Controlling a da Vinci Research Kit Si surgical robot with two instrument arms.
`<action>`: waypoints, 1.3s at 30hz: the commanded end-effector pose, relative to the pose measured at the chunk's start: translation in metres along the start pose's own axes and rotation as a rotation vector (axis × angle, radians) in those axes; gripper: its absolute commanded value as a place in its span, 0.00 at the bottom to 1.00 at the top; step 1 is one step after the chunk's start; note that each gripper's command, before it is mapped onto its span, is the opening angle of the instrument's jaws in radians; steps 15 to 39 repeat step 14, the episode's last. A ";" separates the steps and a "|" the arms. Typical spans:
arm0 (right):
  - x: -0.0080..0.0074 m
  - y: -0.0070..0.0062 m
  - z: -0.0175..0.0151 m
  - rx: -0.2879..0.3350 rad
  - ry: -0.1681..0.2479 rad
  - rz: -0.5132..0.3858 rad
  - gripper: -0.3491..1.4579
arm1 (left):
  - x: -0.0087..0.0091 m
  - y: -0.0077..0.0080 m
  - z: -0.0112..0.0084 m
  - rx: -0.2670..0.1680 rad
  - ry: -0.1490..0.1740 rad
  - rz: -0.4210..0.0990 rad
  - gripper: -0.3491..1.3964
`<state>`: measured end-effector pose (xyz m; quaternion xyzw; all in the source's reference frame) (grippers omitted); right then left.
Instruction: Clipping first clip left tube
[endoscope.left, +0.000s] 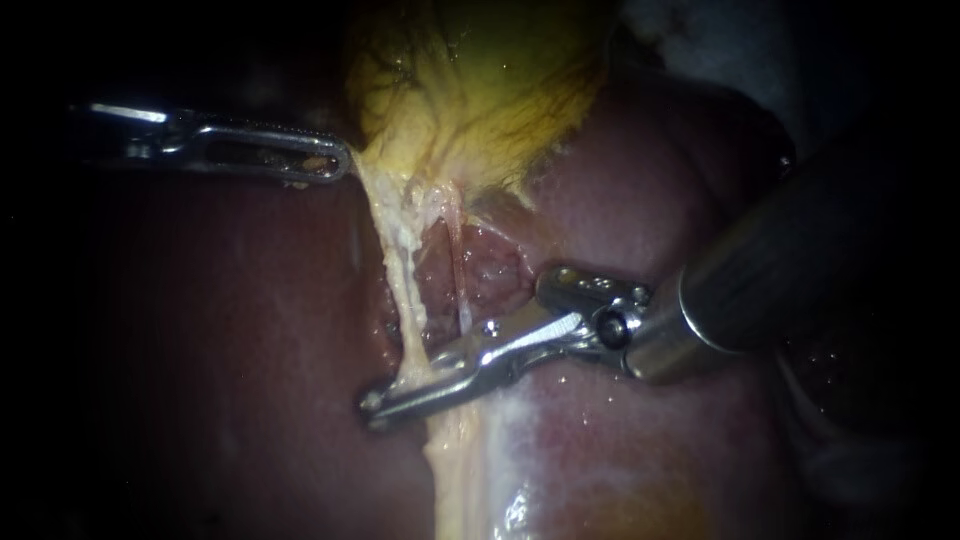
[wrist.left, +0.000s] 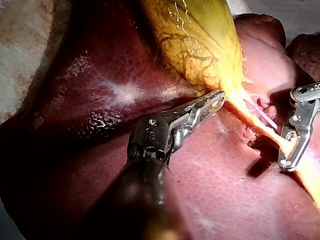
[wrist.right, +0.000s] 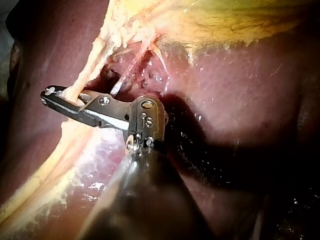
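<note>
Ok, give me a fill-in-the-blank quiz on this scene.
1. The left instrument's jaws are shut on the yellow ___.
2. The right instrument's jaws are shut on the pale left ___.
3. The dark red tissue beneath is the ___.
Missing: gallbladder; tube; liver.
</note>
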<state>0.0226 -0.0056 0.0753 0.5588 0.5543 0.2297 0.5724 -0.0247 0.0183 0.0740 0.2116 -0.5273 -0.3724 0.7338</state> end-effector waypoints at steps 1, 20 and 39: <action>0.0001 0.0000 0.0000 -0.001 0.003 0.000 0.00 | 0.0000 0.0000 0.0000 0.000 0.000 0.000 0.00; 0.0001 -0.0001 -0.0001 -0.024 -0.031 0.002 0.00 | 0.0000 0.0000 0.0000 0.000 0.000 0.000 0.00; 0.0001 -0.0001 -0.0001 -0.024 -0.031 0.002 0.00 | 0.0000 0.0000 0.0000 0.000 0.000 0.000 0.00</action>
